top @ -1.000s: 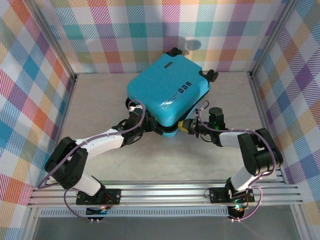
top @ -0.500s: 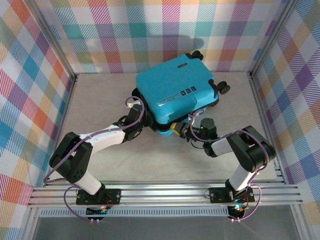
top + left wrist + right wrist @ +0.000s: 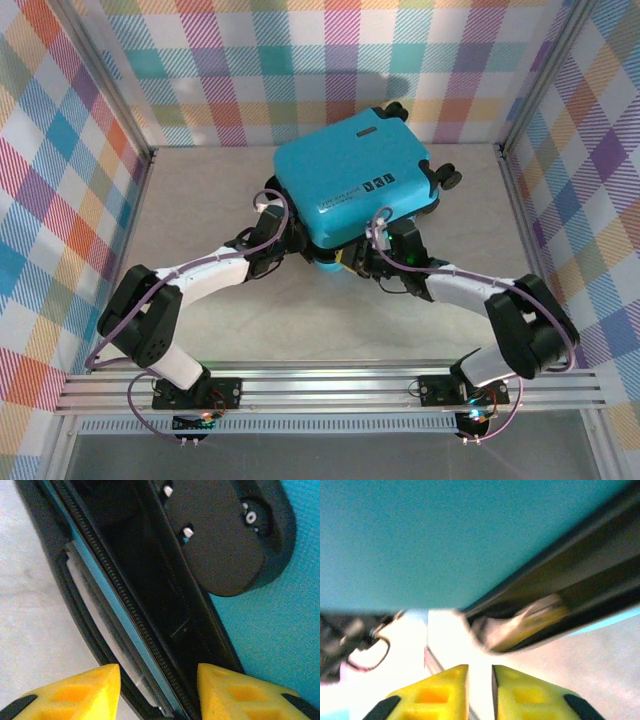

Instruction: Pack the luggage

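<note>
The turquoise luggage (image 3: pixel 355 180) lies at the back middle of the table, its lid down over the lower shell and its black wheels (image 3: pixel 445 178) pointing right. My left gripper (image 3: pixel 292 240) is at its front-left edge; in the left wrist view the yellow jaws (image 3: pixel 159 692) stand apart astride the black zipper band (image 3: pixel 125 605), beside the turquoise shell (image 3: pixel 280 605). My right gripper (image 3: pixel 362 257) is at the front edge under the lid (image 3: pixel 445 540). Its jaws (image 3: pixel 480 690) are slightly parted with nothing between them. Something pale and blurred (image 3: pixel 530 620) shows in the slit between the shells.
Plaid walls enclose the table on three sides, with metal posts at the corners. An aluminium rail (image 3: pixel 330 390) with both arm bases runs along the near edge. Bare tabletop (image 3: pixel 190 210) lies left of the luggage and in front of the arms.
The luggage has swung so its wheels point right. My right arm has moved left along the front edge and its jaws have parted a little. The left gripper has barely moved.
</note>
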Controlling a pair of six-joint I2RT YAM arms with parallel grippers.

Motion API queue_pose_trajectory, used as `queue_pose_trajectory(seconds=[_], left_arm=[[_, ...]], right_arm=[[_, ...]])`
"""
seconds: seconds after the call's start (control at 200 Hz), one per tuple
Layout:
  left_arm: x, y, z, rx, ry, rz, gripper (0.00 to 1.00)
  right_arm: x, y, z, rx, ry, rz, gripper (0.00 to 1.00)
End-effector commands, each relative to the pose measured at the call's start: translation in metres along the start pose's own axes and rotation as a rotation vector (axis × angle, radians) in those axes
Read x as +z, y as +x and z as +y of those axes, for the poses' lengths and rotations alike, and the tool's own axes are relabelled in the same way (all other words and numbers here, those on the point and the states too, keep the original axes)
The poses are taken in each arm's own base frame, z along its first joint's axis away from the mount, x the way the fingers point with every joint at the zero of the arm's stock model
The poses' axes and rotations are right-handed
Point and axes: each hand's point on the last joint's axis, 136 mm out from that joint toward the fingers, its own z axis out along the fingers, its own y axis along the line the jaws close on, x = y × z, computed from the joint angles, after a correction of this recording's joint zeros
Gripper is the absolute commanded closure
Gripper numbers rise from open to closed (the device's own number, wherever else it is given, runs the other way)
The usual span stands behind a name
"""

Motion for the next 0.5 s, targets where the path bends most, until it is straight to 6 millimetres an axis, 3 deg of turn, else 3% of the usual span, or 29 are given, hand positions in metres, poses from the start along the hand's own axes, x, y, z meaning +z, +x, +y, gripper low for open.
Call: queue_pose_trajectory(seconds=[0.0,0.12,0.295,0.495], left_arm=[[-0.026,0.042,-0.056,0.116,0.189,0.174,0.53],[-0.044,0.051,-0.07,0.144,0.215,0.182,0.49],[-0.062,0.05,-0.056,0.137,0.147,0.157,0.47],[-0.07,0.049,-0.054,0.131,0.157,0.15,0.44]], right_arm=[[-0.008,0.034,0.023,-0.138,-0.032,0.163,0.7],[-0.02,0.032,0.014,-0.154,0.035,0.147,0.64],[-0.065,0.017,0.005,-0.183,0.143,0.051,0.59],[-0.139,-0.042,0.01,-0.222,0.232,-0.219,0.47]])
